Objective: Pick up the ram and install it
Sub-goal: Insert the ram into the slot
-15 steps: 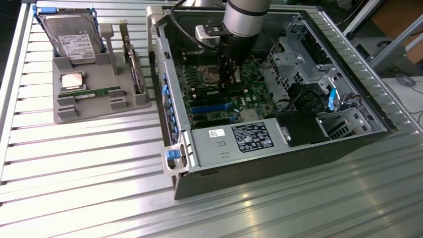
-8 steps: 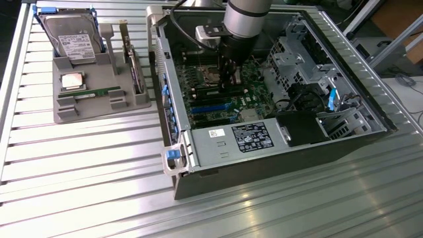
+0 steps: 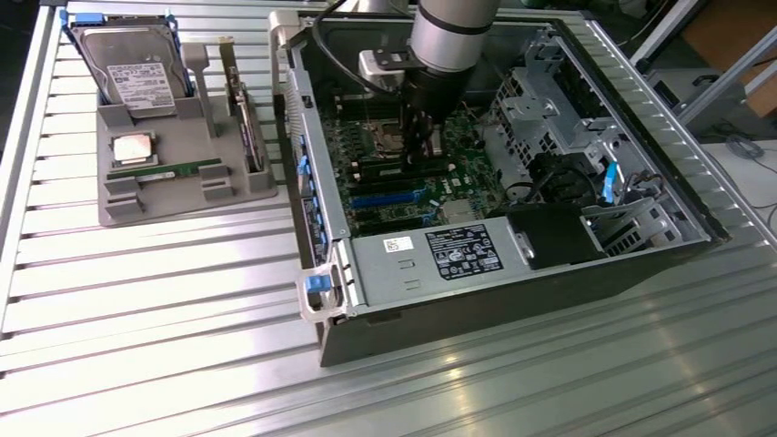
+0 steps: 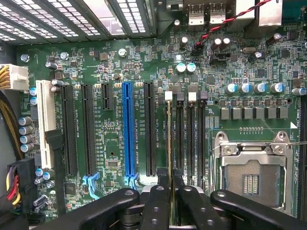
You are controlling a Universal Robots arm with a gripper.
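The ram (image 4: 169,139) shows edge-on as a thin green-gold strip in the wrist view, and my gripper (image 4: 170,181) is shut on it between its black fingers (image 4: 156,206). The stick lines up along the first of several black memory slots (image 4: 179,139), beside the white-tabbed slot end (image 4: 168,96). Whether it is seated in the slot I cannot tell. In the exterior view my gripper (image 3: 419,155) reaches down into the open computer case (image 3: 297,137), over the middle of the green motherboard (image 3: 401,187).
The open processor socket (image 4: 252,175) lies just past the memory slots, with a blue expansion slot (image 4: 127,129) on the other side. Outside the case, at the exterior view's left, a grey holder (image 3: 182,196) carries a hard drive (image 3: 127,68), a square processor chip (image 3: 134,148) and a look-alike memory stick (image 3: 170,170).
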